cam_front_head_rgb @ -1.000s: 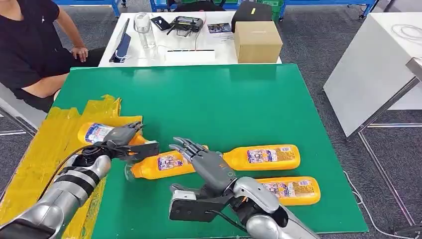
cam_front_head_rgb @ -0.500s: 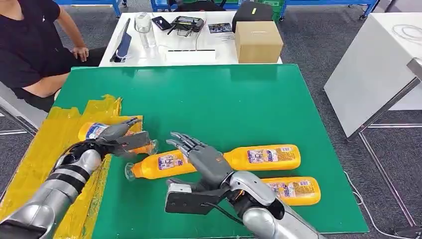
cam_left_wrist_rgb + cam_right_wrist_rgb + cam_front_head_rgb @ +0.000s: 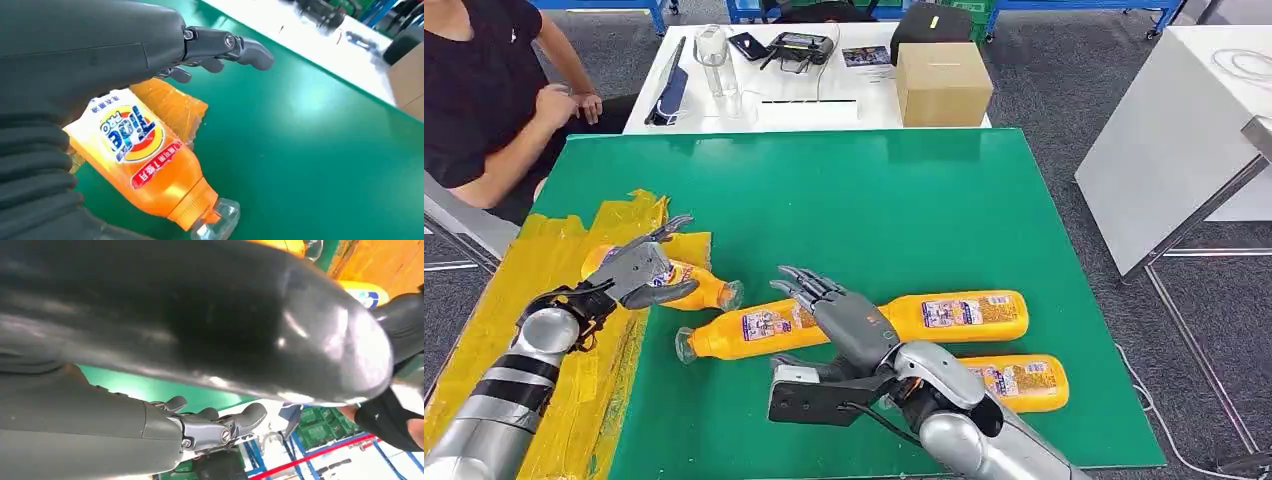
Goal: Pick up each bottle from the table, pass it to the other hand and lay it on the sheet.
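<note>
Left hand (image 3: 636, 272) just lifted away from the bottle (image 3: 686, 286) and is backing off toward the yellow sheet (image 3: 544, 262), fingers spread, nothing in it, bottle right beside it. So that one's placed imo, lying half on the sheet w/ its cap end over the green table (image 3: 874, 200). Right hand (image 3: 839, 315) hovers open over the next bottle (image 3: 754, 330).

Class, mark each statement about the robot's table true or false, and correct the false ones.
1. Four orange bottles lie on the table. True: one on the yellow sheet, three on the green table.
2. The bottle on the sheet stands upright. False: it lies on its side.
3. The left hand is over the bottle on the sheet. True.
4. The right hand holds a bottle up in the air. False: it holds nothing, fingers spread.
5. The cardboard box sits on the green table. False: it is on the white table behind.
</note>
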Controlling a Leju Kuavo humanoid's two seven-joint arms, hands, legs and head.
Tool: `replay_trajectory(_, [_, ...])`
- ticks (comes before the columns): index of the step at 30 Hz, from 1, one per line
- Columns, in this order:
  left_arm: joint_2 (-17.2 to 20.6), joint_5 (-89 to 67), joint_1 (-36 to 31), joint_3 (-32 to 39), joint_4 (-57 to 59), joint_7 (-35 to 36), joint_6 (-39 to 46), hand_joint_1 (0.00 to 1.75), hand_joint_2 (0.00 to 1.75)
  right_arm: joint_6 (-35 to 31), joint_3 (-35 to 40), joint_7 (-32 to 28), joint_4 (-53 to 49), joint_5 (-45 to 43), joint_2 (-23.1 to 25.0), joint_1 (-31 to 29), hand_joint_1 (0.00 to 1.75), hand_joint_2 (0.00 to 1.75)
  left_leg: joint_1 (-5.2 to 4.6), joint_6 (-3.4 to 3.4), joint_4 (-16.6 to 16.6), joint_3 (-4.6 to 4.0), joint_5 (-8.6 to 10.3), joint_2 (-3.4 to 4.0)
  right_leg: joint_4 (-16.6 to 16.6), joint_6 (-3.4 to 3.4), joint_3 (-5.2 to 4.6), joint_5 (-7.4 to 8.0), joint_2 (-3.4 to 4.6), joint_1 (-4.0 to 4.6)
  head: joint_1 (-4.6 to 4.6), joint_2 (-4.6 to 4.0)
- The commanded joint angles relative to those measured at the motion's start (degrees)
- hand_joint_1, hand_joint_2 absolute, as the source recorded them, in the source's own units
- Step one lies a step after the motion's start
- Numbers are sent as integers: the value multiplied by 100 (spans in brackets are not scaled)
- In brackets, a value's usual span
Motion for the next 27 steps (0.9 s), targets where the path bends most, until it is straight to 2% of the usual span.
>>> replay_trajectory(1, [-283, 736, 324, 622, -643, -7, -188, 0, 0, -34, 12, -35, 279, 60, -86, -126, 0, 0, 13, -3, 4, 1, -2, 6, -5, -8, 3, 5, 9, 13, 0, 0])
replay_trajectory(3, [-715, 1620, 639, 1010, -1083, 224, -413, 0, 0, -101, -56, -49, 312, 259, -142, -7, 0, 0, 8, -1, 0, 4, -2, 4, -8, -5, 6, 3, 7, 9, 0, 0])
replay_trajectory(5, [-978, 2120, 702, 1108, -1295, 438, -423, 0, 0, -111, -140, -23, 468, 340, -143, -79, 0, 0, 4, 1, -6, 10, -2, -4, -14, 0, 14, 1, -1, 5, 0, 0])
replay_trajectory(6, [-1152, 2652, 596, 1149, -1297, 748, -512, 0, 0, -76, -219, 31, 658, 313, -134, -246, 0, 175, 5, 2, -5, 11, -3, -8, -17, -1, 17, -1, -4, 6, -2, 0])
replay_trajectory(9, [-1578, 3607, 481, 982, -1382, 1430, -182, 0, 0, -22, -524, 69, 1117, 418, -145, -451, 0, 175, 7, 4, 10, -5, -1, -20, -6, 1, 6, 0, -17, 5, 2, 0])
replay_trajectory(15, [-1721, 4797, 334, 344, -1295, 1885, 252, 0, 0, 259, -707, 63, 2254, 416, 4, -905, 0, 175, -6, 7, 6, -4, 7, -11, -3, 8, 2, 10, -8, -11, -2, 0])
replay_trajectory(27, [-1705, 4896, 264, 124, -1218, 1700, 228, 0, 0, 427, -479, 40, 2850, 161, 217, -1025, 0, 175, -8, 11, 5, -3, 9, -7, -1, 16, -1, 12, -4, -12, -2, 0])
